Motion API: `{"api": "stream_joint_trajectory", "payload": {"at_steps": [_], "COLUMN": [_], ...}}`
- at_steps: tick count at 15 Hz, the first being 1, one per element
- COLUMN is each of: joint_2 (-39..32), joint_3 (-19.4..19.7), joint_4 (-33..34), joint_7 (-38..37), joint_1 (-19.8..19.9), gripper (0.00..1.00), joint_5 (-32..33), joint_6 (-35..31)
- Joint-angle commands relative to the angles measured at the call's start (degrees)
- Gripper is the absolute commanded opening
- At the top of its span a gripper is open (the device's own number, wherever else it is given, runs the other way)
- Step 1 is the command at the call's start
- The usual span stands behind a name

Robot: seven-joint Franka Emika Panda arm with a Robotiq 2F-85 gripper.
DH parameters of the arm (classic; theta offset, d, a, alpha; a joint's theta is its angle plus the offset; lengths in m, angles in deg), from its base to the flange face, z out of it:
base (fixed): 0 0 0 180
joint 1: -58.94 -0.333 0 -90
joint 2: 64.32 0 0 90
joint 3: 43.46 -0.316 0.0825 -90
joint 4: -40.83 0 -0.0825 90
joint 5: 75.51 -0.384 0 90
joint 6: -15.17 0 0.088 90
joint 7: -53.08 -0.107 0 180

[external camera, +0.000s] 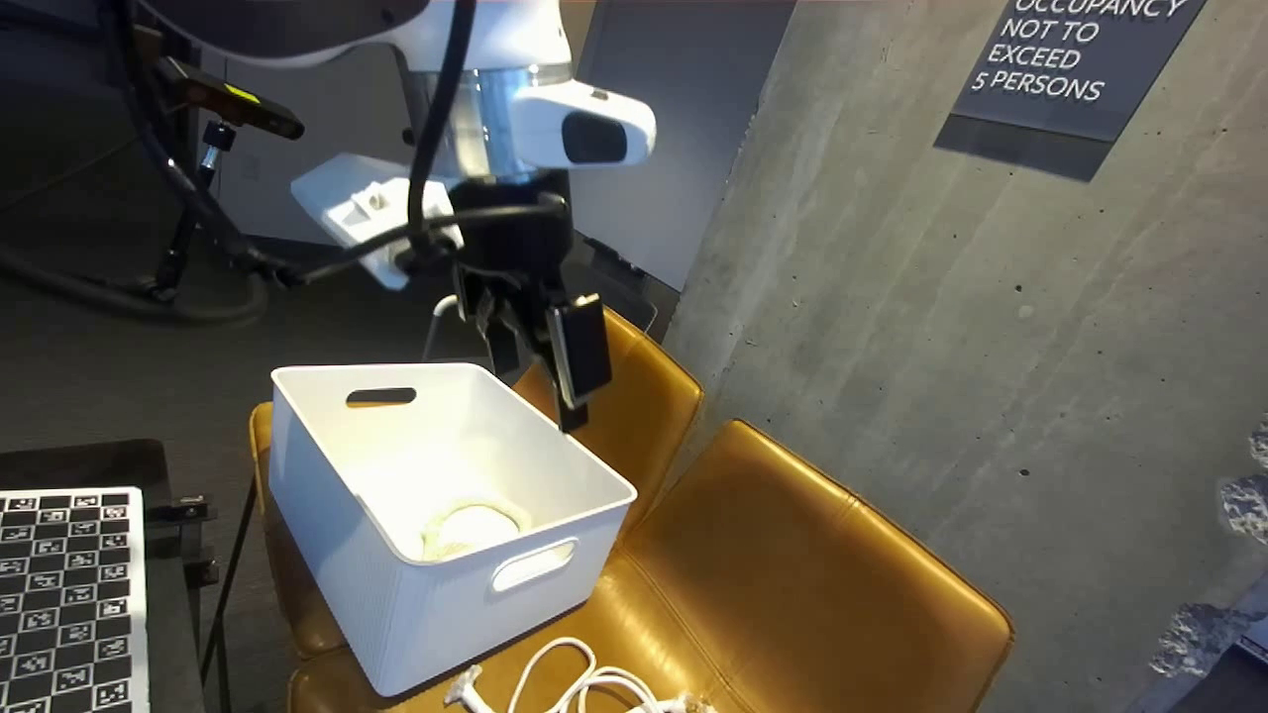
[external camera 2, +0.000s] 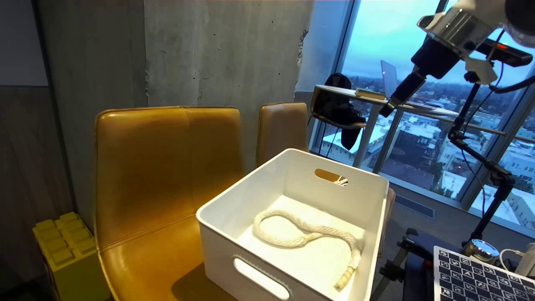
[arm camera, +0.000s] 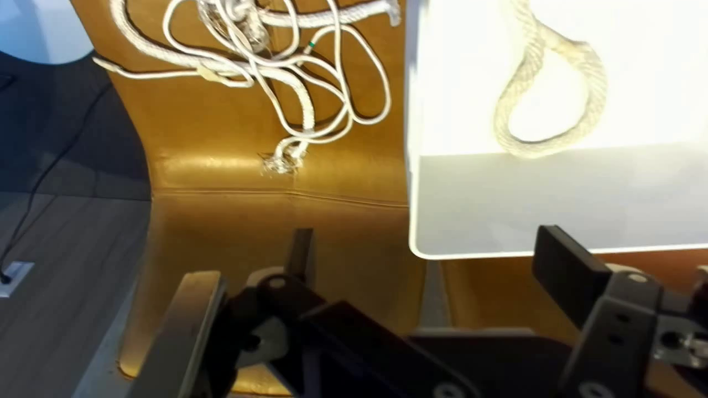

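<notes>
My gripper (arm camera: 427, 249) stands wide open with nothing between its dark fingers. It hangs in the air, well above a white bin (external camera 2: 221, 248) and apart from it, as an exterior view shows. Seen from above, one finger pad (arm camera: 564, 276) overlaps the bin's rim while the opposite one lies over the tan chair. A thick off-white rope (external camera 2: 326, 229) rests on the bin floor, one end bent into a loop (arm camera: 596, 88). More white ropes and thin cords (arm camera: 304, 105) lie tangled on the chair seat beside the bin; in an exterior view those cords (external camera: 594, 678) are cut off by the frame edge.
Tan leather chairs (external camera 2: 167, 163) carry the bin, their backs (external camera: 822, 555) close to a concrete wall (external camera: 951, 347). A checkered board (external camera: 69, 604) lies on a stand at the other side. A camera on a tripod (external camera: 213, 129) and a yellow block (external camera 2: 71, 255) also appear.
</notes>
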Motion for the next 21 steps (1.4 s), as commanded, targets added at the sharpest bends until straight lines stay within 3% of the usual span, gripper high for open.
{"api": "stream_joint_trajectory", "payload": {"at_steps": [1, 5, 9, 14, 21], "joint_2": [-8.34, -19.75, -32.60, -45.41, -57.68], "joint_3": [4.67, 8.07, 6.07, 4.01, 3.99], "joint_4": [2.20, 7.88, 18.10, 28.22, 40.82], "joint_7": [4.85, 9.48, 9.47, 5.27, -0.90], "joint_1": [2.69, 5.81, 11.15, 15.34, 16.43], "gripper": [1.00, 1.00, 1.00, 1.00, 1.00], "joint_5": [-1.02, -5.59, -8.80, -5.73, -2.42], "joint_6": [-4.43, -6.64, -5.02, -4.01, -0.31]}}
